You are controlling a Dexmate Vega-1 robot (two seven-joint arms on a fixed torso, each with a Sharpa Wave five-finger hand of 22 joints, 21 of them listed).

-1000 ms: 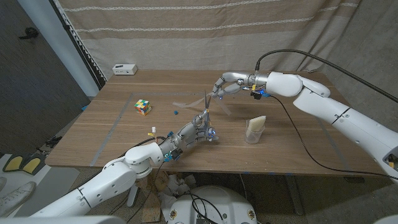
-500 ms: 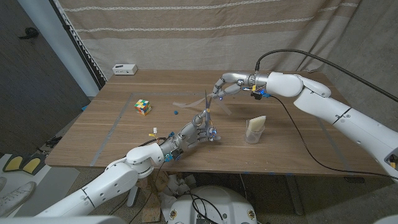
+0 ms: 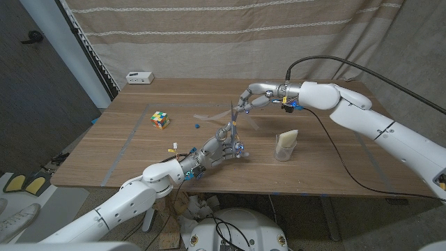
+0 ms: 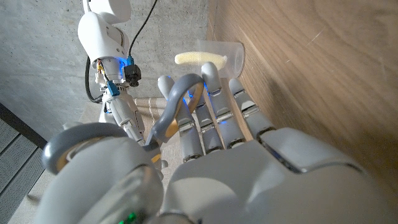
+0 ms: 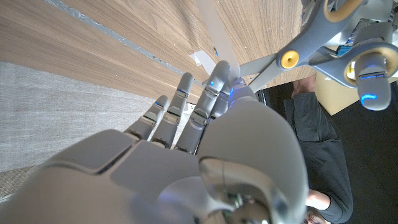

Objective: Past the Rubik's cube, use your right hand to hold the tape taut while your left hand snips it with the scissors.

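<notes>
Here, from the left: Rubik's cube [image 3: 161, 120] sits well apart from the work. My left hand [image 3: 221, 148] grips the scissors [image 3: 231, 118] by the handles, blades up and parted at the tape [image 3: 209, 113]. The tape is thin, light, limp unless pulled, so I pinch it near the middle in my right hand [image 3: 255, 96]. Head view gives the whole span; right wrist view adds the scissors' pivot [image 5: 288, 60] close by.
</notes>
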